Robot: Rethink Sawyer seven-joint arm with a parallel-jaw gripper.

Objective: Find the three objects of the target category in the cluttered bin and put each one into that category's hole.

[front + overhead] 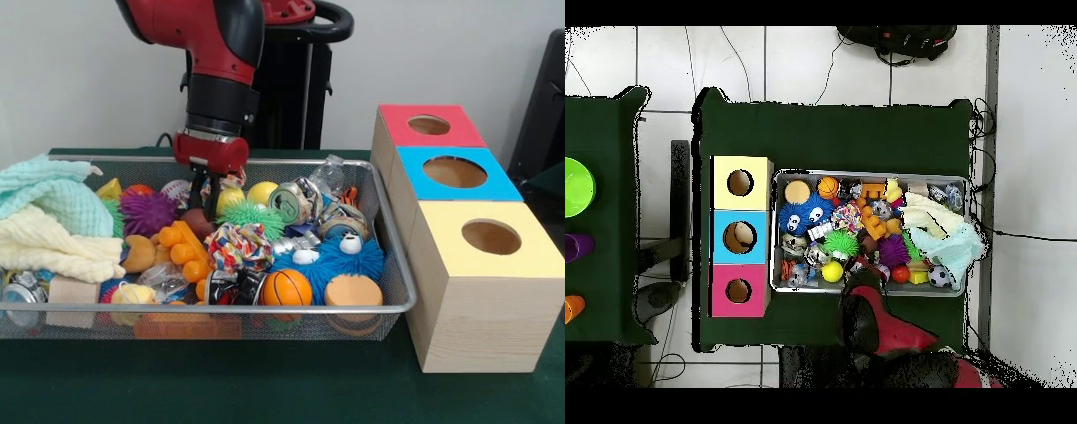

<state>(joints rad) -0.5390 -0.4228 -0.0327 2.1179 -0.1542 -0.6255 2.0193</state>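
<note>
The wire mesh bin [221,309] is full of mixed toys and also shows in the overhead view [870,173]. One yellow duck [132,294] lies at its front edge, left of the middle, half buried; it shows overhead too [893,190]. My gripper [210,201] hangs low over the bin's far middle, open, with its tips among the toys beside a yellow toy [231,196] that I cannot tell is a duck or a ball. Overhead, the arm [875,320] hides the gripper. The red-topped box's hole [429,124] is empty at the far right; it also shows overhead [738,291].
Folded towels [53,221] fill the bin's left end. A purple spiky ball [146,212], a yellow ball [262,192], a can [291,203], an orange basketball [287,287] and a blue fuzzy toy [349,261] crowd the middle. Blue-topped [455,172] and yellow-topped [490,237] boxes stand nearer than the red one.
</note>
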